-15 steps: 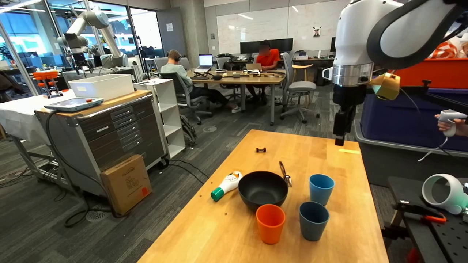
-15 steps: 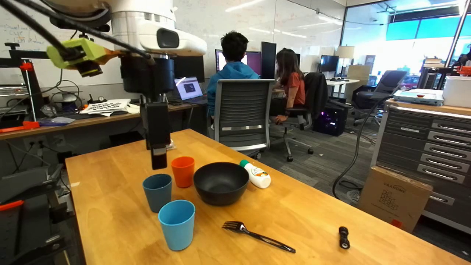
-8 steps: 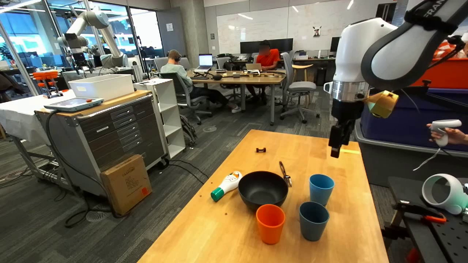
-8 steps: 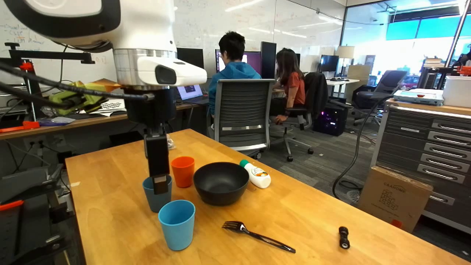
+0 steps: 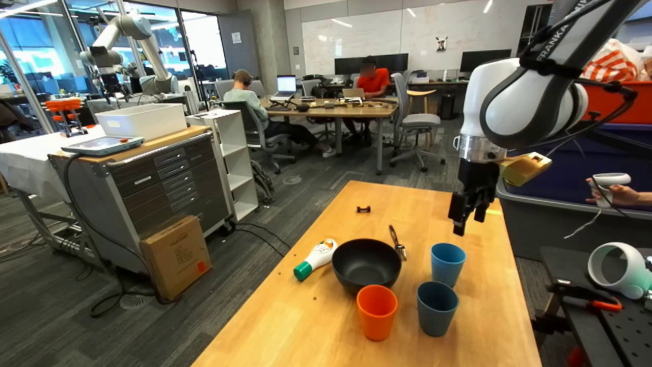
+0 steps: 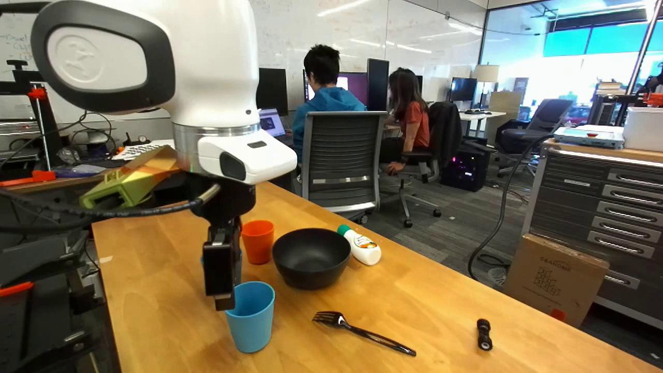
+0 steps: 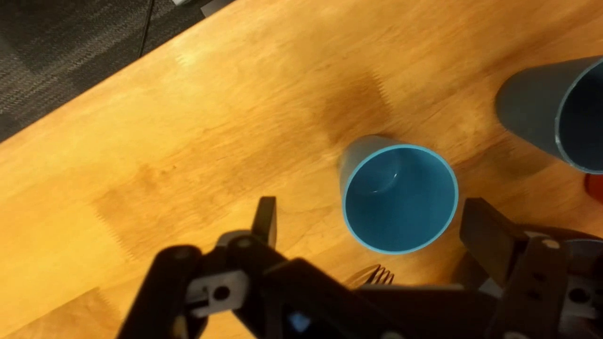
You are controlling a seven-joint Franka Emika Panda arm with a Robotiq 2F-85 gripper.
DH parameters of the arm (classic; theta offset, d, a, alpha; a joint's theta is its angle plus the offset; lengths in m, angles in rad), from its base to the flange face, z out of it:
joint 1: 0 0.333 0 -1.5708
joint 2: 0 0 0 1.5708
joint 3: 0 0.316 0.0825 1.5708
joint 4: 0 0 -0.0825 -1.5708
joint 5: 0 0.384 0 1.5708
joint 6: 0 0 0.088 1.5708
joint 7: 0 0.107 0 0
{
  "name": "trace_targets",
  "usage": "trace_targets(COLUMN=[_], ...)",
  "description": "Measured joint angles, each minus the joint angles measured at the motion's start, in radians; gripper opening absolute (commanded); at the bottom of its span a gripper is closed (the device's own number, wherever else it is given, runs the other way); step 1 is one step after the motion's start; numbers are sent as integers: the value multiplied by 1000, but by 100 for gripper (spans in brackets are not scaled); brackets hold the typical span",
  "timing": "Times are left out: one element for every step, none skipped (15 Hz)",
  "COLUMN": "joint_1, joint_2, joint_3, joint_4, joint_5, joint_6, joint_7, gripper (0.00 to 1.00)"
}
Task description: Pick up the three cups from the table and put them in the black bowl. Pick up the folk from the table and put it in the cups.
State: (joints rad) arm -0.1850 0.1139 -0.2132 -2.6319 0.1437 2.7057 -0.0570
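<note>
The black robot gripper [image 5: 469, 223] hangs just above the cups. Its jaws are wide apart and hold nothing. Closest to it is the bright blue plastic cup [image 5: 447, 266], standing on the long, light wooden table [image 6: 440, 300]. My guess is that this cup gets picked up next. Near it stands the dark grey-blue plastic cup [image 5: 437, 312]. The thin, shiny black fork [image 6: 365, 334] lies flat on the table. Farther off sits the round black bowl [image 6: 311, 259], and just beside it stands the orange plastic cup [image 5: 377, 315]. Past the bowl lies a white bottle with a green cap [image 6: 361, 246].

I think the job is only starting. The bowl has no cups in it. All three cups must go in there, then the fork must go in the cups.
</note>
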Motion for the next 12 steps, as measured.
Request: trace_targets(joint_1=[-3,-7,-12,-16,-19,-22,-25,-27,-29,-30,-31,-32], joint_2=[16,32,47,62,74,87,100,112,124,135,146,156], joint_3=[0,0,0,1,2,4,6,9,13,17,22,28], joint_4=[7,14,22,29,37,43,48,53,58,61,63,65], joint_5=[4,5,6,7,7,7,7,7,7,7,7,7], joint_6=[17,38,55,71,79,86,91,92,92,95,99,103], joint_7=[0,0,0,0,0,0,0,0,0,0,0,1], gripper=[100,100,100,100,100,100,100,100,100,100,100,100])
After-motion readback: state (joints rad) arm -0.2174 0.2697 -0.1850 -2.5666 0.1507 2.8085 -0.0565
